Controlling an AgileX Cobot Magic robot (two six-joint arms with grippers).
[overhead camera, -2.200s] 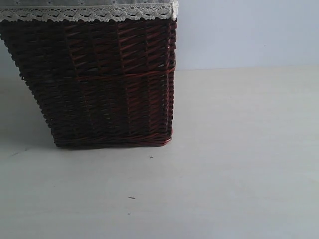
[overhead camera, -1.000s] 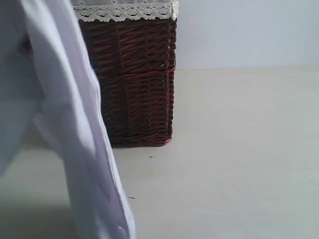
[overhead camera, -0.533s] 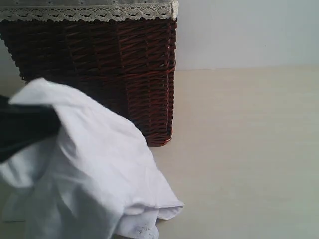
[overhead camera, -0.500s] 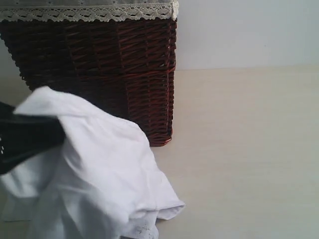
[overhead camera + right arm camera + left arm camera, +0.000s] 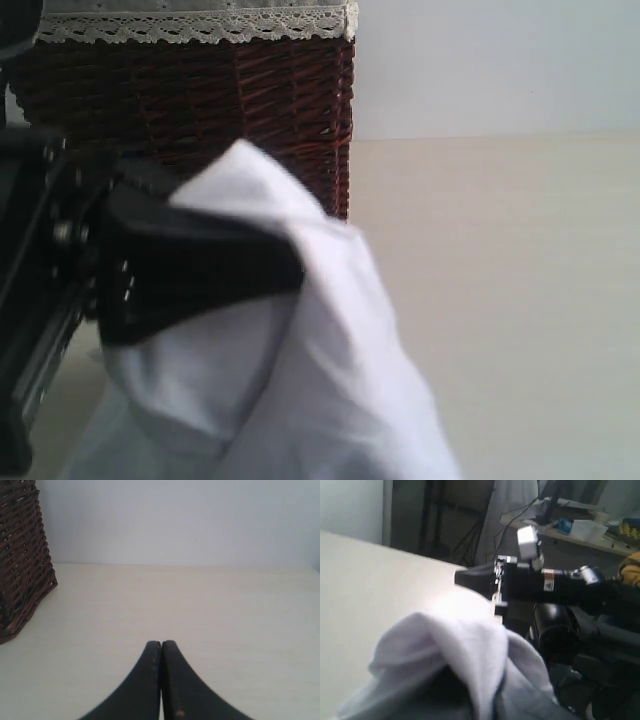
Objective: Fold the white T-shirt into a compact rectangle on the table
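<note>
The white T-shirt hangs bunched over my left gripper, whose black body fills the left of the exterior view. The gripper is shut on a fold of the cloth, raised in front of the basket. In the left wrist view the T-shirt covers the jaws completely, so the fingertips are hidden. No lettering shows. My right gripper is shut with nothing in it, well above the bare table and away from the shirt. It does not appear in the exterior view.
A dark red-brown wicker basket with white lace trim stands at the back left, also at the edge of the right wrist view as the basket. The right arm shows across the table. A pale wall lies behind.
The shirt came into view, dropped in a heap before the basket, and has now been moved to the right by my left gripper, which looms closer.
</note>
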